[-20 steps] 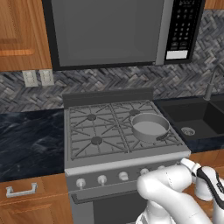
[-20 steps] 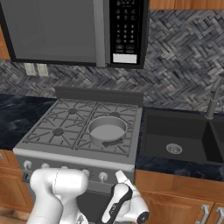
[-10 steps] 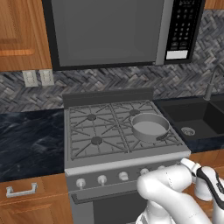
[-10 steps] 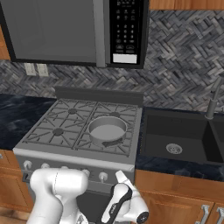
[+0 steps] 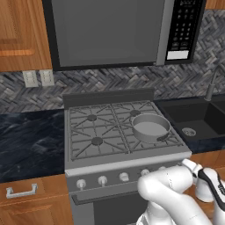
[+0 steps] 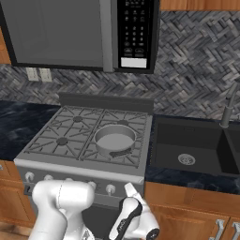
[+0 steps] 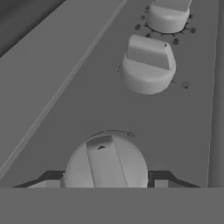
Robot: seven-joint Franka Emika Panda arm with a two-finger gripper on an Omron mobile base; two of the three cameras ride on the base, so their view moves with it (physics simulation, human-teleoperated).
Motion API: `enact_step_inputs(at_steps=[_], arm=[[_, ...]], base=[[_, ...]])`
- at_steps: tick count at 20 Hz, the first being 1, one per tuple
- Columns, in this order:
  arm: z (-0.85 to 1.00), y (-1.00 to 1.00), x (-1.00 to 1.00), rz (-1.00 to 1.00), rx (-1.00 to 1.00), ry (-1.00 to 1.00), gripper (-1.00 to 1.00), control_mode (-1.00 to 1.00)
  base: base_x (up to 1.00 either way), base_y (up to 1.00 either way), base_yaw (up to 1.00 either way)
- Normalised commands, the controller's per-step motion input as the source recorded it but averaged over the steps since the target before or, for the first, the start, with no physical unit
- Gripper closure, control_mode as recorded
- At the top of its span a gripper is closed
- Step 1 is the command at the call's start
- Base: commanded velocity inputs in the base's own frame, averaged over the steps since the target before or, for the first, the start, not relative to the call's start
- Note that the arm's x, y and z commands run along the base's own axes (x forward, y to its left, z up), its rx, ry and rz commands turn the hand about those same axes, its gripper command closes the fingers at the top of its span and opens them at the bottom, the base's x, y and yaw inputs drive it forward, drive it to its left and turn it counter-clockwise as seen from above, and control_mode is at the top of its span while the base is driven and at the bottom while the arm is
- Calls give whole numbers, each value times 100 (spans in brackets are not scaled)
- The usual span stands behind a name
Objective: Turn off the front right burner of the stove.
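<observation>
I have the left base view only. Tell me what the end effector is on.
Observer: In the hand view the end effector straddles one silver knob, a finger tip on each side.
Operator: Report the neighbouring knobs.
Observer: Two more knobs line the panel beyond it, untouched.
Operator: Say what is on the stove.
Observer: From the right base view, a shallow metal pan sits on the right-hand grates.

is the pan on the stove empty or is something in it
Empty. The pan on the stove shows only its bare grey bottom in both base views.
</observation>
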Motion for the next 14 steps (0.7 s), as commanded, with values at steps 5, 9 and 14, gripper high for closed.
enact_step_inputs(at_steps=[5, 9, 14], arm=[[0, 47, -4, -18, 24, 0, 100, -100], [0, 35, 0, -18, 28, 0, 100, -100], [3, 38, 0, -19, 28, 1, 100, -100]], base=[[0, 0, 0], [0, 0, 0], [0, 0, 0]])
